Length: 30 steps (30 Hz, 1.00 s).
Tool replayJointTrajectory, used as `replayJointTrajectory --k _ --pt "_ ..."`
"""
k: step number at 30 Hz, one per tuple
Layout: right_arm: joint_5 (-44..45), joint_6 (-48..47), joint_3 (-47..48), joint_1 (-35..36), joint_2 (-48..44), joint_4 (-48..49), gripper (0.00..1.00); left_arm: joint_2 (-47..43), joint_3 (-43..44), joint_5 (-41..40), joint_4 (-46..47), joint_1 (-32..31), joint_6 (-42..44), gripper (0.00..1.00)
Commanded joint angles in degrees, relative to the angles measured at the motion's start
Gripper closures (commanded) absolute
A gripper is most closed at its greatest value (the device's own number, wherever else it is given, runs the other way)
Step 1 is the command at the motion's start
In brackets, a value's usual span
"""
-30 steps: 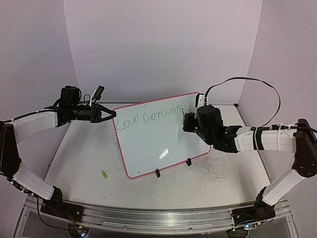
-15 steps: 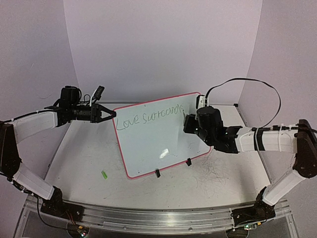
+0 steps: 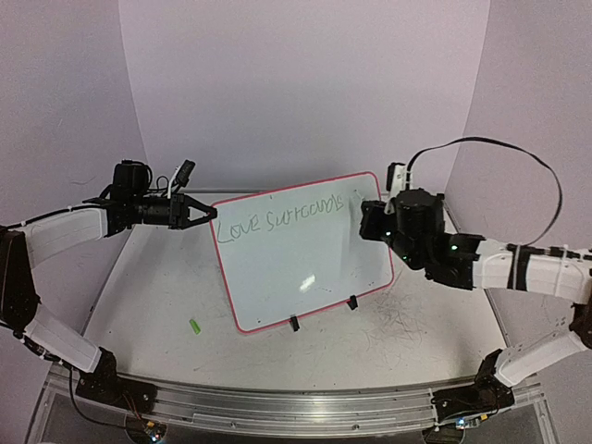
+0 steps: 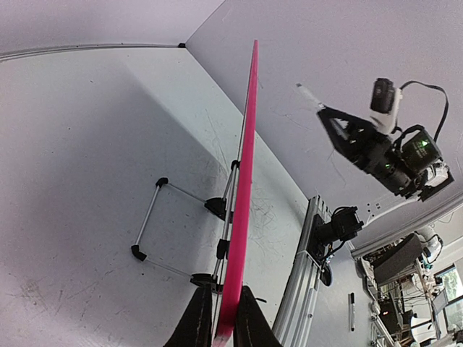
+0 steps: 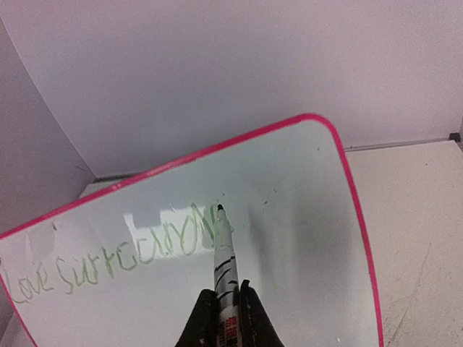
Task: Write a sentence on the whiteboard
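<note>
The whiteboard [image 3: 277,277], its edge pinched by the left claw [image 3: 211,215], faces the right claw [image 5: 226,298], which pinches a marker [image 5: 223,253] near the end of the sentence [image 5: 116,262].

Whiteboard [image 5: 304,275] bottom beyond right wrist view's edge

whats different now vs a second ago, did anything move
The right fingers, shut on the marker, swung right across the top of the whiteboard toward its right edge, tip at the end of the sentence. The left fingers stayed clamped on the board's left rim; board and small green piece have not moved.
</note>
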Motion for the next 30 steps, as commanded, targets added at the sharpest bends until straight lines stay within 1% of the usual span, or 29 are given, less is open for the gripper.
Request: replayJointTrajectory --k 1,4,10,20,30 --pt "4.1 -2.5 -6.0 0.1 -12.6 1.1 1.00 -1.4 -0.1 0.2 1.8 0.0 0.8 0.88" --pt "4.5 -2.8 -9.4 0.1 -16.4 0.1 1.00 -1.5 -0.1 0.2 1.7 0.0 0.7 0.88" --pt "0.2 -2.0 -9.4 0.1 -17.9 -1.3 1.00 -1.3 -0.3 -0.4 1.8 0.1 0.5 0.87" --pt "-2.2 -0.6 -9.9 0.1 -16.9 -1.3 1.00 -0.1 -0.1 -1.2 1.9 0.0 0.1 0.86" --pt "-2.7 -0.8 -9.8 0.0 -13.3 0.6 1.00 0.4 -0.4 -1.6 2.1 0.1 0.0 0.88"
